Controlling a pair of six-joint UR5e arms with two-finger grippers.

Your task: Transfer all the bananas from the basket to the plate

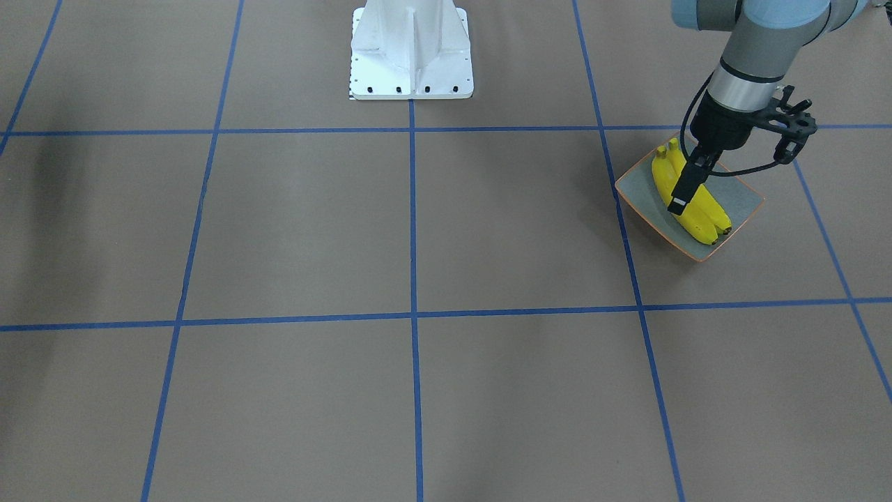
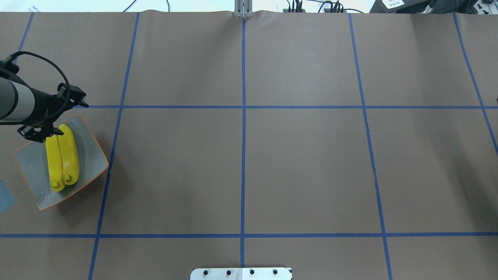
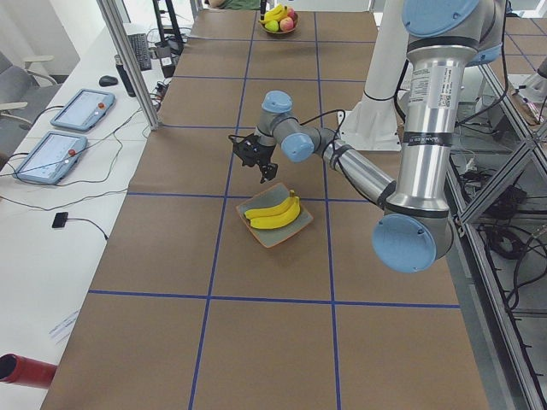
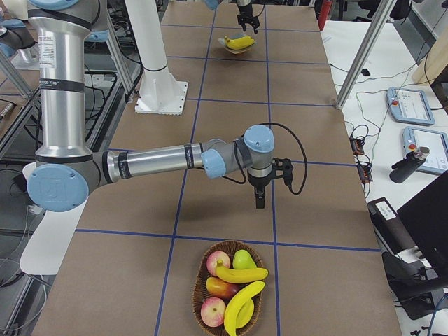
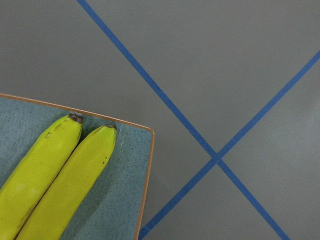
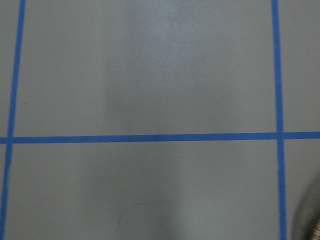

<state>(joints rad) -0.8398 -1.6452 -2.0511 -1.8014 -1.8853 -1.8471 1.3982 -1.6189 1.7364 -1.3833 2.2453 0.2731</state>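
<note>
Left arm [image 2: 15, 107] shows at the left edge, a black cable [image 2: 42, 58] looped over its wrist. The left gripper [image 2: 41, 134] hangs over the far end of the plate [image 2: 29, 171], and from up here there's no calling whether the jaws are apart. Two bananas [image 2: 70, 157] lie on the plate side by side, touching along their length, far ends tucked under the gripper. The plate sits tilted to the blue tape grid [image 2: 243, 155], in the left-hand column of the brown table [image 2: 311, 175]. A white base [image 2: 241, 273] peeks in at bottom centre.
</note>
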